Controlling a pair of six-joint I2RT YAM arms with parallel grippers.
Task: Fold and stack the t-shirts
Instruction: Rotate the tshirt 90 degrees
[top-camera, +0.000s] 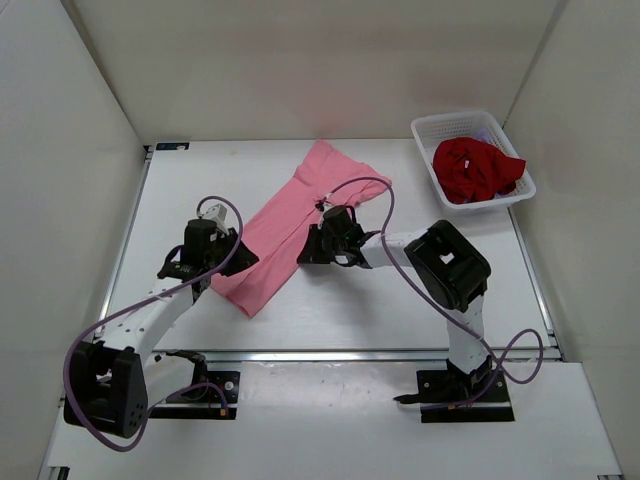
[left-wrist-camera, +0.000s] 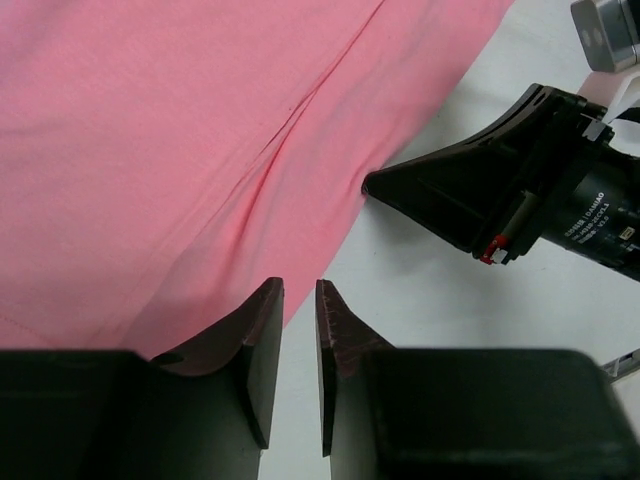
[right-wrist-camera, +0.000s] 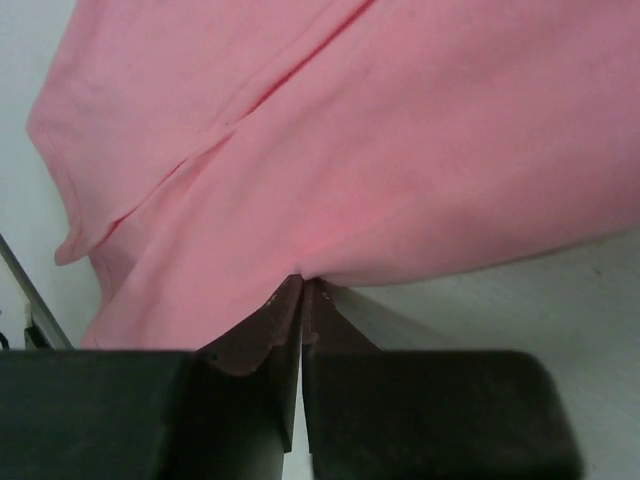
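Observation:
The pink t-shirt (top-camera: 290, 225) lies as a long diagonal strip on the table, with a lengthwise fold line (left-wrist-camera: 300, 110). My right gripper (top-camera: 305, 256) is at the shirt's right long edge and is shut, pinching the hem (right-wrist-camera: 302, 280); the cloth (right-wrist-camera: 400, 150) puckers at the tips. My left gripper (top-camera: 243, 262) is raised at the strip's near end. Its jaws (left-wrist-camera: 300, 285) stand narrowly open, with only bare table in the gap and the left finger lying over the pink edge. The right gripper (left-wrist-camera: 372, 186) shows in the left wrist view too. A dark red t-shirt (top-camera: 475, 168) lies bunched in the basket, a bit of lavender (top-camera: 488, 134) behind it.
The white mesh basket (top-camera: 432, 128) stands at the table's far right corner. White walls close in the table on the left, back and right. Purple cables (top-camera: 385, 215) loop above both arms.

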